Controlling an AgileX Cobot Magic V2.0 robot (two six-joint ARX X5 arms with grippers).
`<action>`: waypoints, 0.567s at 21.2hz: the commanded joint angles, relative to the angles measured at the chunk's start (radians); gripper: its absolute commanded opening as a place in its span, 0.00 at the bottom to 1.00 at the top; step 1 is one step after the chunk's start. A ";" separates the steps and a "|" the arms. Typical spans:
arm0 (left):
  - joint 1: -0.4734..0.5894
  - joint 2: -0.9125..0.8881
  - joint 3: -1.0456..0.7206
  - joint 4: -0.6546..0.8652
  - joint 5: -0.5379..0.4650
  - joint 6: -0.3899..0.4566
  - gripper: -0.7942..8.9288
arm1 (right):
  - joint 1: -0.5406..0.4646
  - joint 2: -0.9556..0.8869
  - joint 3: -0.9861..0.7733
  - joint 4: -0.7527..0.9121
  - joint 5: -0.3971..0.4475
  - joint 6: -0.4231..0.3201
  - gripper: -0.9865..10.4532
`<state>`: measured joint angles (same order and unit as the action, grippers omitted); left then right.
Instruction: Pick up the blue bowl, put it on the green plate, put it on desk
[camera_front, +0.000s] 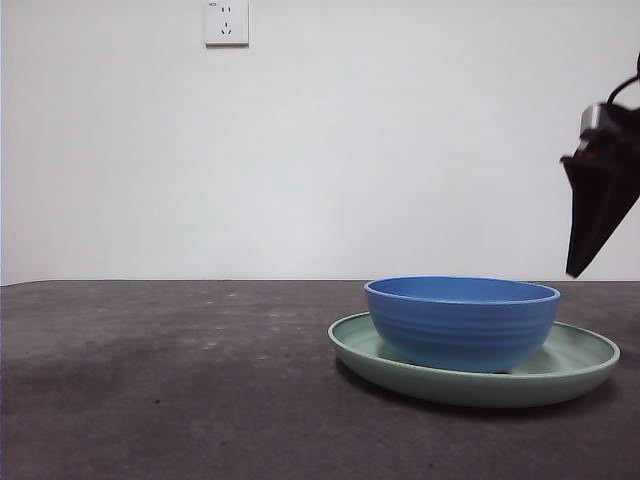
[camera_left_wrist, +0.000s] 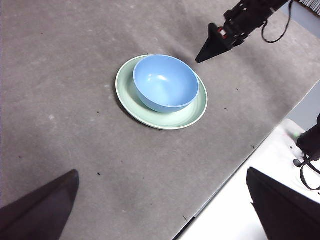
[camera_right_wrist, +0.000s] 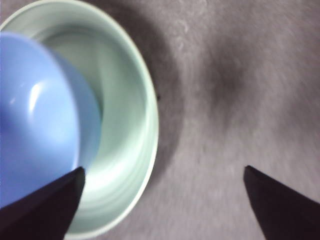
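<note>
On the counter (camera_front: 150, 380) the blue bowl (camera_front: 461, 322) sits inside the green plate (camera_front: 585, 362), off-centre, touching the plate's floor and close to one side of its rim. My right pincer (camera_front: 590, 215) hangs above and just beside the plate, jaws spread wide with nothing between them; its wrist view shows the bowl's wall near one jaw and bare counter under the other. My left pincer (camera_left_wrist: 160, 220) waits high and well apart, also spread and empty.

As I judge it, the bowl-on-plate step is done, and the pair already rests on the counter. The risks from here: the bowl's glossy, rounded wall may slip if I close on it shallowly, and a jaw descending off-line could strike the plate's rim and tip or skid it. Since the bowl lies near one rim, lifting it at a tilt may drag the plate along.
</note>
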<state>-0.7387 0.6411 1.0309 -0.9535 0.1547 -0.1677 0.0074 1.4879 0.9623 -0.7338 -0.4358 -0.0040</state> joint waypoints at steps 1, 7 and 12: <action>-0.006 0.005 0.007 0.006 -0.004 -0.002 0.72 | 0.005 0.048 0.019 0.020 -0.029 -0.015 0.50; -0.006 0.005 0.007 0.006 -0.005 -0.002 0.72 | 0.011 0.122 0.019 0.061 -0.040 -0.016 0.37; -0.006 0.005 0.007 0.007 -0.004 -0.002 0.72 | 0.015 0.168 0.019 0.113 -0.112 -0.015 0.36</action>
<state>-0.7387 0.6411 1.0309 -0.9535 0.1547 -0.1707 0.0200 1.6394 0.9627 -0.6250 -0.5434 -0.0044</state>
